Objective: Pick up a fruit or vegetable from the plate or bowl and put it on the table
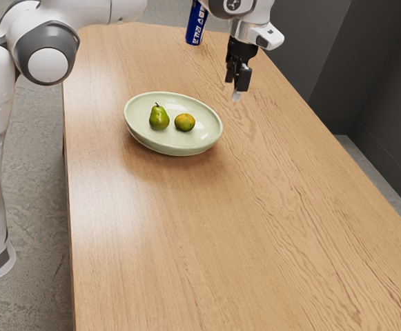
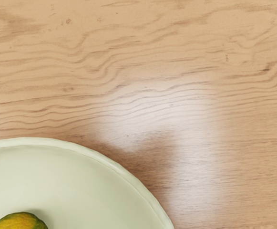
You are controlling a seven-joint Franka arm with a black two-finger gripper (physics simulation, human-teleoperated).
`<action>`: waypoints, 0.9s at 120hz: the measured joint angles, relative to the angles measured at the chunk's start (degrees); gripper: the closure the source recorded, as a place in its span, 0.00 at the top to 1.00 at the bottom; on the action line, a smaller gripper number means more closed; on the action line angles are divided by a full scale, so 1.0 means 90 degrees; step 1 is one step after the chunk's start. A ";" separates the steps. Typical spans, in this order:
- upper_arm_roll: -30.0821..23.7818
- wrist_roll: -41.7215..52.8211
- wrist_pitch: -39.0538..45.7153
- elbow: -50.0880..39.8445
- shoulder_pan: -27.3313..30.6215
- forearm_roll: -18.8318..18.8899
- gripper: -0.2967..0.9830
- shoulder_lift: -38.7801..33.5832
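Exterior view: wooden table [image 1: 179, 241] (grey floor [image 1: 38, 207] alongside).

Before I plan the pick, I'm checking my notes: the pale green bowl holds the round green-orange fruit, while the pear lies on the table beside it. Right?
Not quite: the exterior view shows the pear inside the pale green bowl, not on the table. The round green-orange fruit is in the bowl, as you say.

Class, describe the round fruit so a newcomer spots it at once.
On the wooden table sits a pale green bowl. The round fruit inside is squat, mottled yellow and green, lacking the tapering neck and upright stem of the pear beside it.
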 joint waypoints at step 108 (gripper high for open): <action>0.0168 -0.0194 0.0313 -0.1783 0.0064 0.0364 0.77 -0.0614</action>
